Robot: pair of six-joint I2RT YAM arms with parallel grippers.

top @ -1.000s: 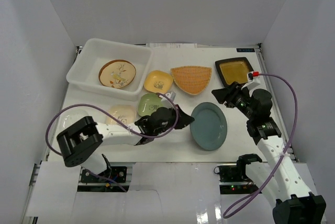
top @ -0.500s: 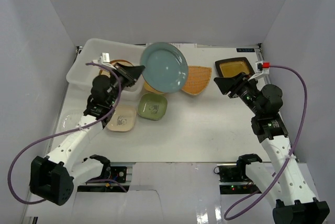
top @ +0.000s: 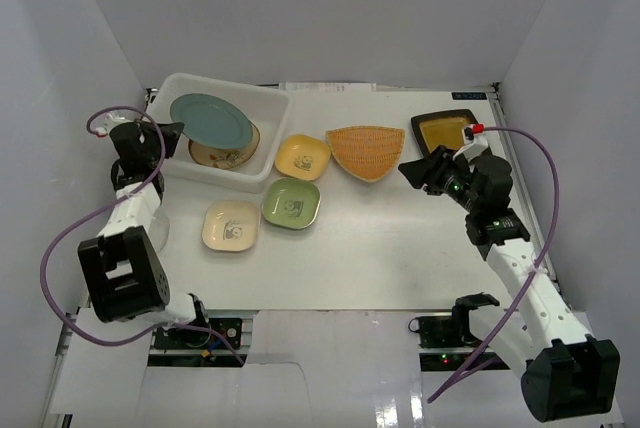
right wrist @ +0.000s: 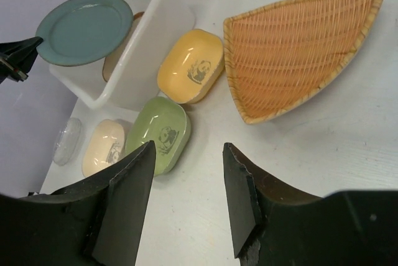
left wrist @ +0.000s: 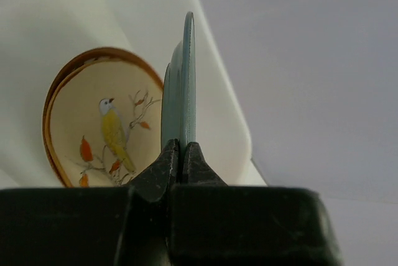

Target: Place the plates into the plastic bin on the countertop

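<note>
- The left gripper (left wrist: 181, 151) is pinched closed on the rim of the round teal plate (top: 212, 120). In the left wrist view, both fingertips press the plate's edge from either side.
- The teal plate reaches out from the left gripper over the left half of the plastic bin (top: 283, 108). It is steeply tilted and sits about at the height of the rim. I cannot tell whether it touches the bin.
- A brown-rimmed bird plate (left wrist: 102, 129) lies on the bin's floor, and the teal plate covers part of it.
- The right gripper (right wrist: 188, 148) has its fingers partly open and holds nothing. It hangs above the countertop (top: 400, 248), well to the right of the bin.
- A small yellow plate (top: 303, 155) sits just beside the bin's right front corner.
- A green plate (top: 291, 203) lies a little past the yellow one, away from the bin and toward the arm bases.
- A cream plate (top: 231, 224) lies near the bin's front wall, left of the green plate.
- The fan-shaped orange plate (top: 366, 151) lies right of the bin, beyond the yellow plate.
- The dark square plate (top: 445, 131) lies farthest from the bin, on the right, past the orange one.
</note>
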